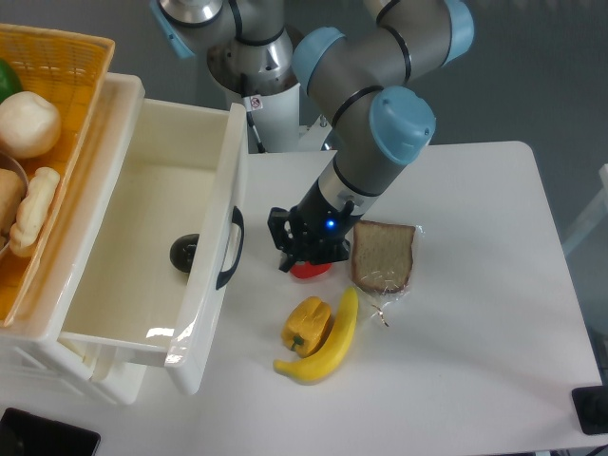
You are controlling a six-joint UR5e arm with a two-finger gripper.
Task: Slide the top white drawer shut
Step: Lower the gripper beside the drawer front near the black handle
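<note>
Gripper [306, 255] low over tabletop [475, 332], jaw closed, small red object [310, 271] beneath. At its 9 o'clock, just beside: top white drawer [157, 237] pulled fully open, glossy deep tray, dark curved handle [231, 249], dark round item [184, 252] inside.

A white desk [475, 361] carries a yellow banana [328, 347] touching a yellow pepper [307, 325]. Just beside them lie a wrapped bread slice [384, 256] and a small red object [309, 270].

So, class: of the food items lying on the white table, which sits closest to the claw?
The red item, partly hidden directly under the claw; bread, pepper and banana lie farther off.
</note>
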